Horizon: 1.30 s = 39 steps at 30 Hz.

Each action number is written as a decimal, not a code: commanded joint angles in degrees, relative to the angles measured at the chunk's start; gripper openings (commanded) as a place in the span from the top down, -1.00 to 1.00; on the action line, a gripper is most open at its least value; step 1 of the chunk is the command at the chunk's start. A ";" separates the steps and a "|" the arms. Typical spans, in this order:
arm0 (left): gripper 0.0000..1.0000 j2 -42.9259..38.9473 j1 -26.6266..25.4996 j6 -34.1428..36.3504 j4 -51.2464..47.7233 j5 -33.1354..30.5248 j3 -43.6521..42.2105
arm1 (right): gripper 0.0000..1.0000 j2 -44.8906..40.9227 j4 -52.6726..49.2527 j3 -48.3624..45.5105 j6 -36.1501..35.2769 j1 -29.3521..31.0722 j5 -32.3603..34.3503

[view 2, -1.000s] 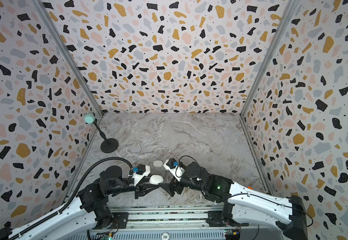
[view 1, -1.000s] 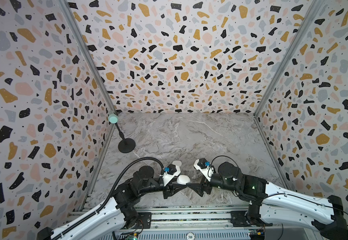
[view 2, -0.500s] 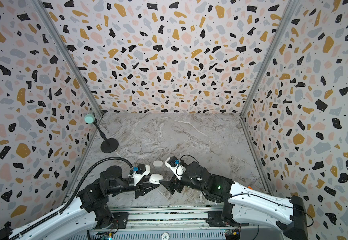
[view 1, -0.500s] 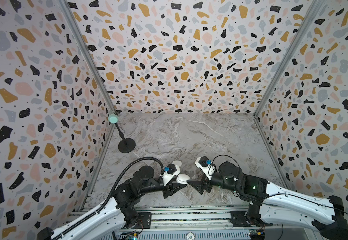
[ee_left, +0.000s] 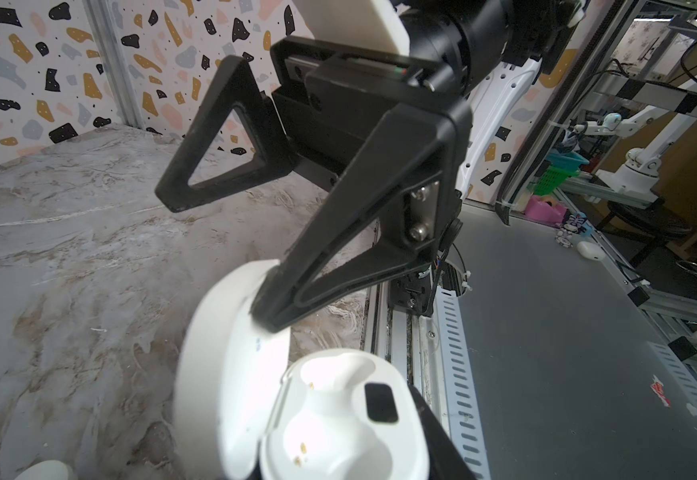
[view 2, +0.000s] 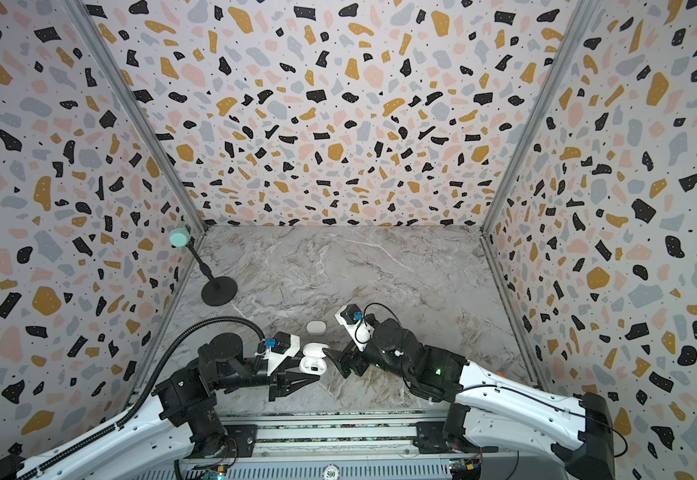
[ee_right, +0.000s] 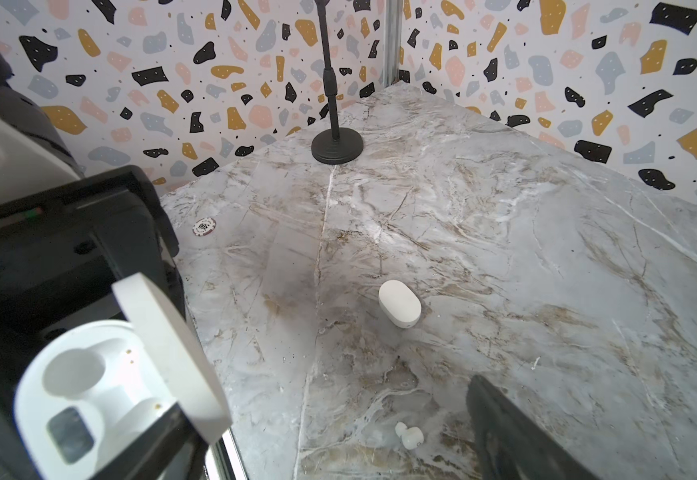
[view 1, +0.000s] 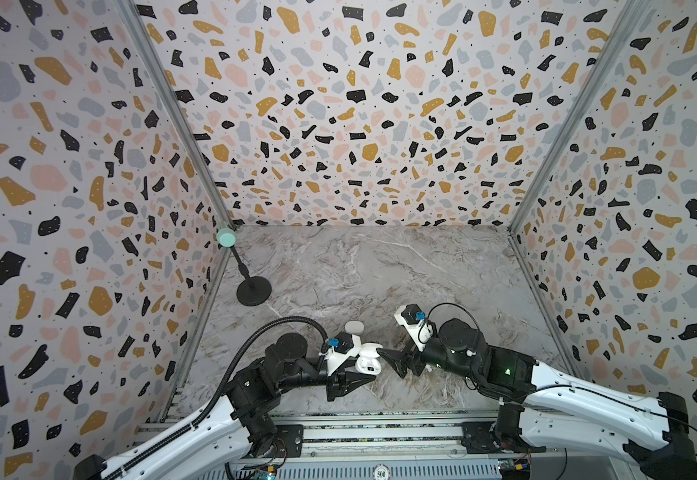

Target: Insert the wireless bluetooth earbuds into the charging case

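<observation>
Bright, even light, soft shadows; the near charging case (ee_right: 101, 386) blurs.

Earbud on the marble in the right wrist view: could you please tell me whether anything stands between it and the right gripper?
Nothing visible does. The earbud lies on bare marble beside a finger of the open right gripper; the closed case lies apart, farther off.

Two cases (view 1: 368, 362), one earbud (ee_right: 409, 435), one stand (view 1: 254, 291)

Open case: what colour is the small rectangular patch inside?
The patch is black; clearest in the left wrist view.
</observation>
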 commanded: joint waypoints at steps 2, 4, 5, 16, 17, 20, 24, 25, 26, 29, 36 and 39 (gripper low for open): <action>1.00 -0.15 -0.31 0.61 3.57 3.06 0.37 | -0.82 -1.55 0.31 1.60 -0.70 -0.37 -2.42; 1.00 -0.03 -0.31 0.64 3.60 3.33 0.34 | -0.70 -1.60 0.89 1.75 -1.18 -0.37 -3.80; 1.00 -0.09 -0.31 0.65 3.61 3.33 0.27 | -0.67 -1.52 1.17 1.84 -1.27 -0.35 -4.43; 1.00 0.23 -0.37 0.37 3.70 3.63 0.11 | -0.04 2.20 3.80 4.06 -2.48 -0.37 -9.61; 1.00 0.18 -0.37 0.40 3.77 3.64 0.11 | -0.01 2.39 3.95 4.16 -2.58 -0.36 -10.11; 1.00 0.27 -0.30 0.39 3.73 3.68 0.11 | 0.09 2.73 4.28 4.41 -2.76 -0.37 -11.23; 1.00 0.26 -0.36 0.51 3.74 3.67 0.11 | 0.19 3.05 4.57 4.50 -3.06 -0.36 -13.03; 1.00 0.26 -0.37 0.48 3.72 3.59 0.11 | 0.22 3.10 4.66 4.50 -3.15 -0.37 -13.42; 1.00 0.19 -0.35 0.46 3.74 3.55 0.11 | 0.23 3.12 4.68 4.50 -3.22 -0.37 -13.82; 1.00 0.28 -0.36 0.49 3.77 3.51 0.11 | 0.28 3.10 4.93 4.41 -3.33 -0.37 -15.14; 1.00 0.43 -0.31 0.51 3.87 3.17 0.17 | 0.39 3.42 4.85 4.42 -3.69 -0.33 -16.96; 1.00 0.45 -0.34 0.52 3.88 3.00 0.11 | 0.44 3.47 4.76 4.33 -3.85 -0.37 -17.57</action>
